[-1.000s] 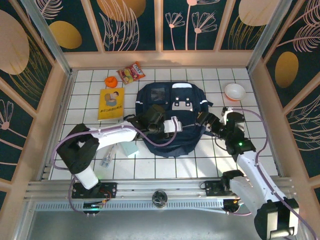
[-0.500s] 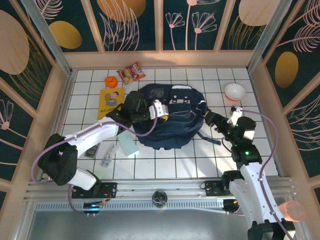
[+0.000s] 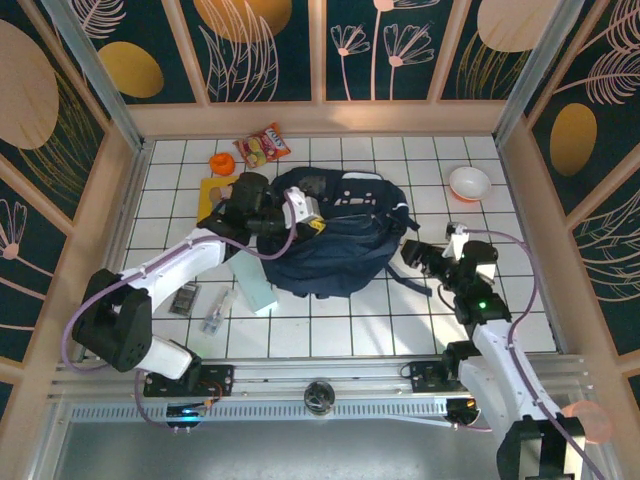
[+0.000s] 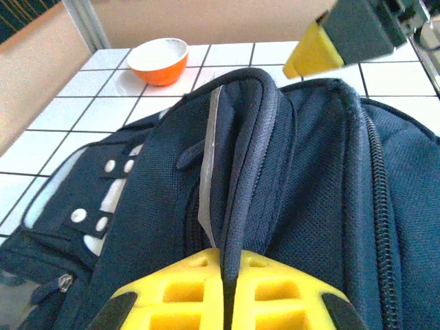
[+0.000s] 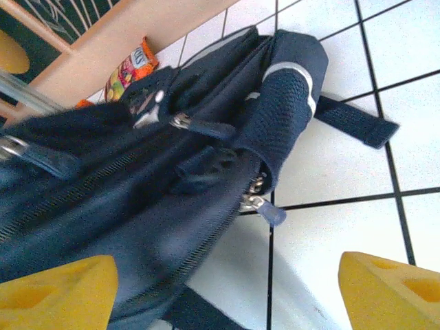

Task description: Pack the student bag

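Unzipping looks to be the step in hand: right jaws hang spread just beside the zip pull [image 5: 267,211], which they must next pinch squarely, on the student bag [image 3: 345,250] lying mid-tabletop, its far-left seam pinched tight in the left jaws.

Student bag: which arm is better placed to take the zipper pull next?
Probably right: the right gripper is open, facing the zipper pull on the student bag; the left gripper is shut on the bag's upper ridge.
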Controlling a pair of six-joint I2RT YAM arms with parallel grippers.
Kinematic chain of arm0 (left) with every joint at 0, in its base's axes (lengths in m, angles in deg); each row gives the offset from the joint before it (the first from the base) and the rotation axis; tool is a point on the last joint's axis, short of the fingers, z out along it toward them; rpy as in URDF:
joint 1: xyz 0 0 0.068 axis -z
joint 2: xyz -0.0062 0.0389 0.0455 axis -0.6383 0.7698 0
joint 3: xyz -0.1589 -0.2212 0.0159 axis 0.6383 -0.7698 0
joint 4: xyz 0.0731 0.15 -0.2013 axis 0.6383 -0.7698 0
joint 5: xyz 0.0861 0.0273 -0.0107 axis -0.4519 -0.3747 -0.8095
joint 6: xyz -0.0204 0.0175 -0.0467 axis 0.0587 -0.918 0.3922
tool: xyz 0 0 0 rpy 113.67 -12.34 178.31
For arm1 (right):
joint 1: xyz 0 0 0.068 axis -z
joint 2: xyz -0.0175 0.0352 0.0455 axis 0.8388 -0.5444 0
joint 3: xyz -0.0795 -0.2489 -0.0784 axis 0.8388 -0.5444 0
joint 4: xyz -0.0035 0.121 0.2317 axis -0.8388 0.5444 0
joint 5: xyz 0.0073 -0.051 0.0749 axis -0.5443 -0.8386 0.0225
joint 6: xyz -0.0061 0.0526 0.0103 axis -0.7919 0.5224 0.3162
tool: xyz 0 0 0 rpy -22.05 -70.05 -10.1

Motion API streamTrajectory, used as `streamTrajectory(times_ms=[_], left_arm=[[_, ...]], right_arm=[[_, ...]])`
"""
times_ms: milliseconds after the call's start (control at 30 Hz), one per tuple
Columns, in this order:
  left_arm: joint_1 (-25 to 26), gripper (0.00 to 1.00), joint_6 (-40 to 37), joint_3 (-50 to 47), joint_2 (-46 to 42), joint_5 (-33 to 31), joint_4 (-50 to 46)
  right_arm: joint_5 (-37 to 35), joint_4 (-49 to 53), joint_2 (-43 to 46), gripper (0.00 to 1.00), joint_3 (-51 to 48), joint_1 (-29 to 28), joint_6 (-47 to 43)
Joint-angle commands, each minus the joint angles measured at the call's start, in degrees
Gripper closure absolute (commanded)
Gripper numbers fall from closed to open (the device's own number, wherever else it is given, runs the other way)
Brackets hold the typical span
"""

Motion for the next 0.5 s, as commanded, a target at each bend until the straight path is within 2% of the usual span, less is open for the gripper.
streamTrajectory(times_ms=[0,200,333,467], left_arm=[[-4.32,1.0,0.63,1.9,-3.98,9.53,4.68],[-10.39,1.0,0.21,5.11,-3.03,16.88,2.29],[-12.2,1.0,0.23,7.55,-1.18,19.97,1.39],[-13.28,1.0,-0.79,10.0,0.74,21.95,-0.74]], right_arm=[[5.58,-14.85,-0.04,0.23,-3.48,0.49,-6.17],[7.96,-23.72,-2.72,0.28,-6.64,0.58,-7.67],[11.21,-30.92,-7.39,0.33,-9.06,-0.39,-7.32],[11.21,-34.94,-12.66,0.34,-9.23,-2.55,-9.38]])
